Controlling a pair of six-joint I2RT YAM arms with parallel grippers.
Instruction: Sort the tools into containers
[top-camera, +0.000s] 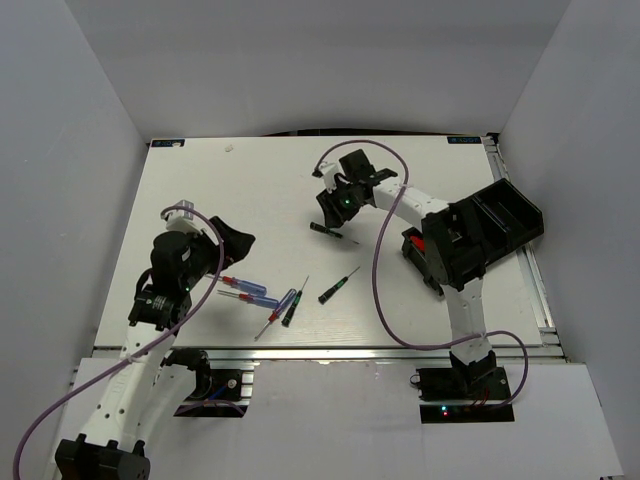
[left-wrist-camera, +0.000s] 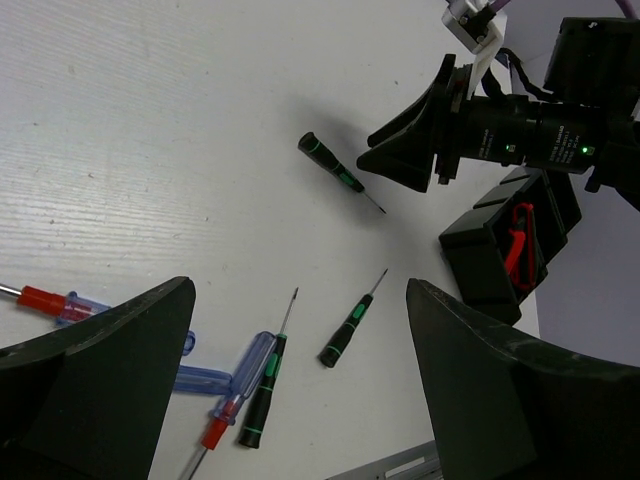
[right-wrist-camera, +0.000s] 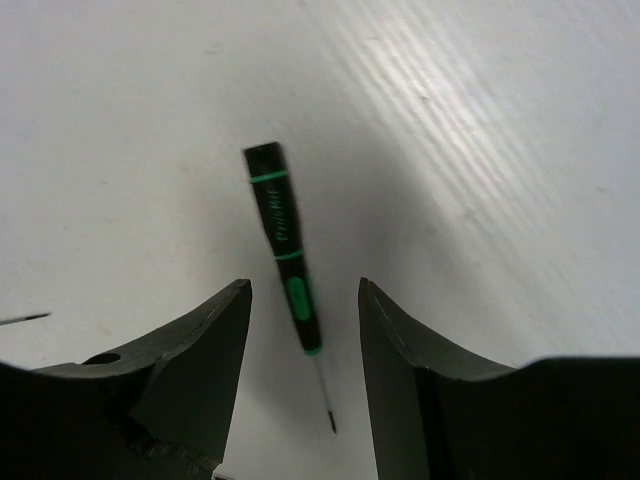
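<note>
My right gripper (top-camera: 335, 207) is open and hangs just above a black-green screwdriver (top-camera: 329, 232). In the right wrist view the screwdriver (right-wrist-camera: 280, 225) lies on the table, with its shaft end between the open gripper's (right-wrist-camera: 304, 292) fingertips. My left gripper (top-camera: 232, 243) is open and empty, held above the table left of the loose tools. Two more black-green screwdrivers (left-wrist-camera: 350, 328) (left-wrist-camera: 265, 385) and clear blue-and-red ones (left-wrist-camera: 235, 385) lie below it. A black bin (top-camera: 425, 258) holding red-handled pliers (left-wrist-camera: 517, 240) stands at the right. A second black bin (top-camera: 505, 212) stands beyond it.
The right arm's white links (top-camera: 420, 210) and a purple cable (top-camera: 378, 270) cross the table between the screwdrivers and the bins. White walls enclose the table. A metal rail (top-camera: 300, 352) runs along the near edge.
</note>
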